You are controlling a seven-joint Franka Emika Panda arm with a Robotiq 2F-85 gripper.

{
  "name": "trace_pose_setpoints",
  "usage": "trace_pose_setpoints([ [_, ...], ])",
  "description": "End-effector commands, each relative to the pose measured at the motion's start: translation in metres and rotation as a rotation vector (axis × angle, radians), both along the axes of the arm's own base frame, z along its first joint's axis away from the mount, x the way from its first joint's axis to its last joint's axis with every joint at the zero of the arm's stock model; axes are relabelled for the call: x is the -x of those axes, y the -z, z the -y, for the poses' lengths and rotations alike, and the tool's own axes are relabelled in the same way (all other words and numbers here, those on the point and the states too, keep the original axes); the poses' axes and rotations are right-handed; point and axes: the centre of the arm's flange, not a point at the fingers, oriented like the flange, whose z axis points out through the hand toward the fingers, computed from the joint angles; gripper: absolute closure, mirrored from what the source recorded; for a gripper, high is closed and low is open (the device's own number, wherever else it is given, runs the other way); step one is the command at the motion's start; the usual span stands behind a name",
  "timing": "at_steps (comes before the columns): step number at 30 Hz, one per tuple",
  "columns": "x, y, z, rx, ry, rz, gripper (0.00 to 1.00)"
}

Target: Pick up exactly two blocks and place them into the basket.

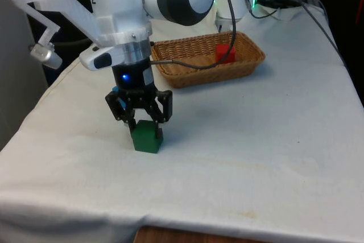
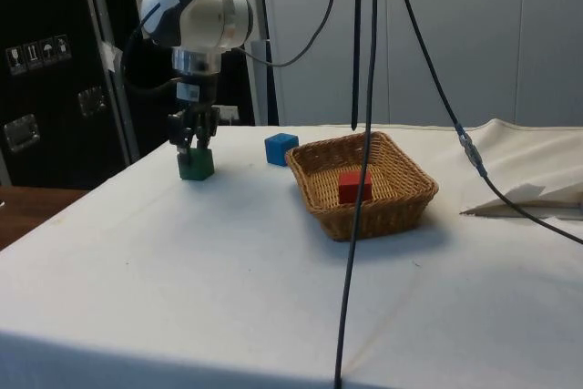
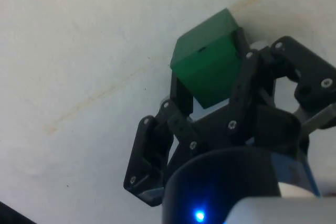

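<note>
Reaching down: the white arm [image 1: 122,24] comes from above at the front view's left and ends in a wrist pointing straight down at the cloth.
Gripper: the black gripper [image 1: 144,122] hangs upright just above the table [image 1: 256,135], its two fingers [image 3: 181,95] pressed against opposite sides of the green block [image 1: 147,136].
Grip: closed on the green block; in the wrist view each finger lies flat on a face of the block [image 3: 207,69], which sits between them.
Green block: its base looks to be on or just off the white cloth; the side view shows it [image 2: 195,165] under the gripper [image 2: 193,145] near the table's edge.
Basket: the wicker basket [image 1: 187,72] stands well apart from the gripper, farther back and towards the front view's right.
Red block: lies inside the basket [image 2: 410,202], near its middle in the side view [image 2: 353,186] and by its far end in the front view [image 1: 226,53].
Blue block: rests on the cloth [image 2: 281,148] just beside the basket's rim, between the basket and the gripper in the side view.
</note>
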Motion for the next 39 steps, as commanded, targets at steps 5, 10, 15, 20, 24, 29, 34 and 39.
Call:
trace_pose_setpoints([
  [5, -0.001, 0.002, -0.001, 0.000, 0.003, -0.012, 0.95],
  [10, -0.001, -0.007, 0.003, 0.005, 0.004, -0.011, 0.95],
  [15, -0.002, -0.023, 0.008, 0.009, 0.005, -0.011, 0.95],
  [20, -0.003, -0.038, 0.014, 0.014, 0.008, -0.012, 0.95],
  [24, -0.002, -0.049, 0.018, 0.015, 0.010, -0.017, 0.95],
  [29, 0.002, -0.065, 0.021, 0.010, 0.009, -0.024, 0.95],
  [34, 0.009, -0.076, 0.024, 0.006, 0.010, -0.026, 0.95],
  [39, 0.020, -0.094, 0.026, -0.001, 0.010, -0.026, 0.95],
])
